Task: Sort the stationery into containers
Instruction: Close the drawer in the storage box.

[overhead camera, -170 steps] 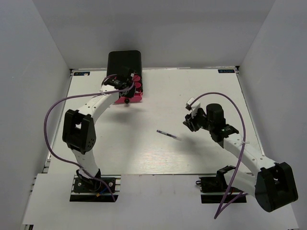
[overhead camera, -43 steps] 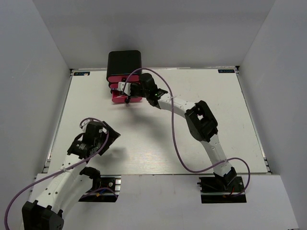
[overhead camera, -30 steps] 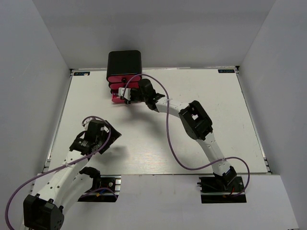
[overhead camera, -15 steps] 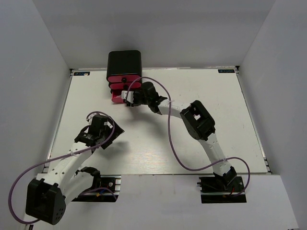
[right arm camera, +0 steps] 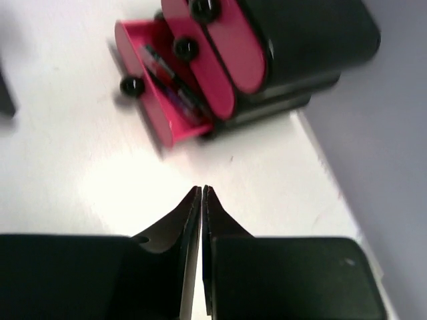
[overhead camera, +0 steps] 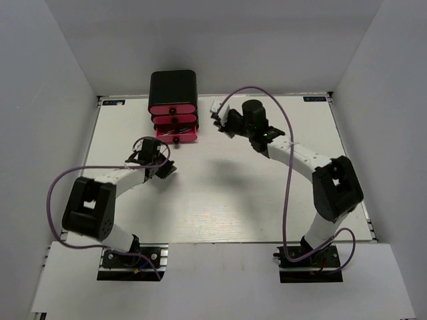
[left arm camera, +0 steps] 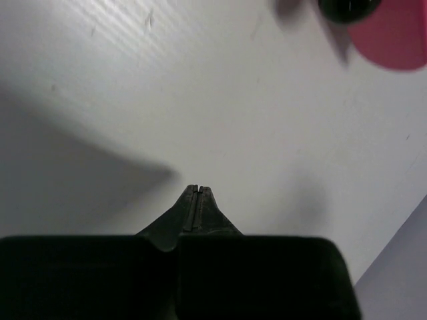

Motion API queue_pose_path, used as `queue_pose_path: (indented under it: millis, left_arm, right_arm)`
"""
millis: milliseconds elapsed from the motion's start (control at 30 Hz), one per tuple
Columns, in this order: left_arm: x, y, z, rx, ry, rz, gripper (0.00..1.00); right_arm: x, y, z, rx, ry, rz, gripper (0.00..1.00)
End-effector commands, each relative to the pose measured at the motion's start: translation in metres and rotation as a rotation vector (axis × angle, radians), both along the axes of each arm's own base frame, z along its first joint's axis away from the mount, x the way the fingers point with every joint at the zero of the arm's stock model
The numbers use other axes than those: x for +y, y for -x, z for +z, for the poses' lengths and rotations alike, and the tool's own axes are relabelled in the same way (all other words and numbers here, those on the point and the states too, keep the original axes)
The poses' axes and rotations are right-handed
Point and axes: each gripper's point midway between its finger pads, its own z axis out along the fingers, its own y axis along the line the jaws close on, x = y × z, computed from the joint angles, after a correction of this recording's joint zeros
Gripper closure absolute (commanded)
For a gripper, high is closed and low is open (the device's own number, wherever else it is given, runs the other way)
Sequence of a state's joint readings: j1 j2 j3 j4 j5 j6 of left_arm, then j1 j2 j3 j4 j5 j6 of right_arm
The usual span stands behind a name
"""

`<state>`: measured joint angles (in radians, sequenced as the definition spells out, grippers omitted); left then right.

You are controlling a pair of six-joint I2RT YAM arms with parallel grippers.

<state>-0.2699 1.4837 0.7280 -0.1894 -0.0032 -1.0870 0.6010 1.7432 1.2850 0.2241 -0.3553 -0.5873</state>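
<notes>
- Black box (overhead camera: 172,85) sits at the far edge of the surface (overhead camera: 267,200), left of centre, up against the back wall.
- Three pink drawers (right arm camera: 227,47) are stacked in its front, each with a round black knob.
- Top and middle drawers sit flush in the box.
- Bottom drawer (right arm camera: 150,110) is pulled out toward you, and its knob (right arm camera: 131,85) stands clear of the two above.
- Pens (right arm camera: 175,90) lie lengthwise inside the bottom drawer: thin, dark ones with some red. The blur stops you counting them or picking out any other item in there.
- Your left fingers (left arm camera: 195,197) are pressed together tip to tip with nothing between them. They hang just above bare surface.
- In the left wrist view, a slice of pink drawer front and a black knob sit in the upper right corner, apart from the tips.
- From above, the left arm (overhead camera: 123,177) curls in from the near left edge. Its wrist sits just in front of the open drawer, slightly to its left.
- Your right fingers (right arm camera: 195,200) are also together and empty. They point at the drawer stack from its right side, near it but not touching.
- The right arm (overhead camera: 293,150) reaches across from the near right, trailing a purple cable (overhead camera: 288,193).
</notes>
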Motion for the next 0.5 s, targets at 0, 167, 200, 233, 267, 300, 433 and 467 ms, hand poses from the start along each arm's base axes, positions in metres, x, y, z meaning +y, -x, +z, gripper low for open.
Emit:
queue_pose_path:
  millis: [0,167,200,233,267,300,433,467]
  left_arm:
    - [-0.003,-0.040,0.013,-0.077,0.103,0.100,1.00]
    - [0.011,-0.080,0.009,-0.133,0.170,0.209,1.00]
    - [0.010,-0.086,0.004,-0.125,0.182,0.223,1.00]
    - [0.014,-0.092,0.002,-0.127,0.188,0.242,1.00]
    - [0.015,-0.096,0.000,-0.118,0.202,0.251,1.00]
    - [0.011,-0.102,-0.005,-0.101,0.218,0.248,1.00]
    - [0.008,-0.124,-0.003,-0.097,0.242,0.248,1.00]
    - [0.006,-0.133,-0.001,-0.107,0.245,0.247,1.00]
  right_arm:
    - [-0.034,0.027,-0.053,0.227,0.078,-0.062,0.91]
    - [-0.072,0.047,-0.056,0.287,0.084,-0.101,0.92]
    - [-0.083,0.053,-0.064,0.304,0.087,-0.114,0.92]
    - [-0.085,0.056,-0.065,0.305,0.087,-0.116,0.92]
    - [-0.089,0.061,-0.060,0.292,0.077,-0.117,0.92]
    - [-0.097,0.060,-0.063,0.292,0.074,-0.132,0.92]
    - [-0.108,0.062,-0.064,0.297,0.055,-0.156,0.94]
    - [-0.111,0.061,-0.063,0.300,0.047,-0.161,0.94]
